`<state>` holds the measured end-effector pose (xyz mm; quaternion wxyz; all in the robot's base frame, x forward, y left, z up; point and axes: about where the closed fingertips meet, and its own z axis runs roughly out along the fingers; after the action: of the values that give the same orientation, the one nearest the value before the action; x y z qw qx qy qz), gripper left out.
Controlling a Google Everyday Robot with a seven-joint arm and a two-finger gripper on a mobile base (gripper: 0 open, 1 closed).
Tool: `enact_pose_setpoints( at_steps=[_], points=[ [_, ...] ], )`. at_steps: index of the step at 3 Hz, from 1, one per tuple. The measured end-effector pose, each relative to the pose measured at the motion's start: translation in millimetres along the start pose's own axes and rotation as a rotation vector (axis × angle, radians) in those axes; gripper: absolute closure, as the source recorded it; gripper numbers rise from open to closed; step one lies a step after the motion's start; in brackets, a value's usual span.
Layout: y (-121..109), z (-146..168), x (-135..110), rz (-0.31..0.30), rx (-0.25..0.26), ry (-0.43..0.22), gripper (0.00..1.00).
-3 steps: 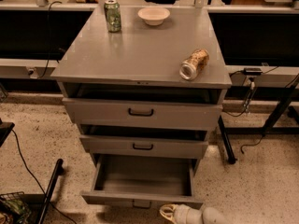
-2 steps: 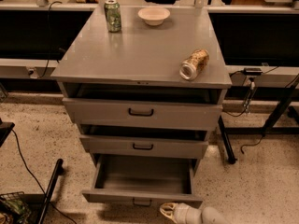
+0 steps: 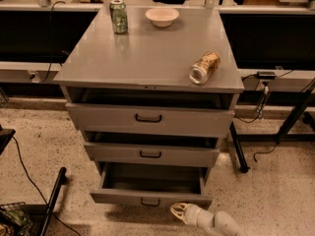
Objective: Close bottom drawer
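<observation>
Just up-left of the tool (image 3: 180,211), the open, stiff metal bottom drawer (image 3: 123,196) should slide under a centred front push.

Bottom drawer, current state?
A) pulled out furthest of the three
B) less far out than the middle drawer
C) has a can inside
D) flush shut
A. The bottom drawer juts out past the middle drawer and top drawer, with its bare inside exposed. The gripper sits low by its front panel, to the right of the handle.
</observation>
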<state>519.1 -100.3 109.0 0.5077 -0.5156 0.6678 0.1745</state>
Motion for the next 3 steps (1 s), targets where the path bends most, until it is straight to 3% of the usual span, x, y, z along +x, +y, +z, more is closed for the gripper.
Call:
enact_pose_setpoints(
  at_steps=[1,3],
  points=[
    [-38.9,13.1,-14.5,-0.045,0.064,-0.051,1.0],
    [-97.4,39.8,-21.7,-0.075,0.138,-0.08,1.0]
  ],
)
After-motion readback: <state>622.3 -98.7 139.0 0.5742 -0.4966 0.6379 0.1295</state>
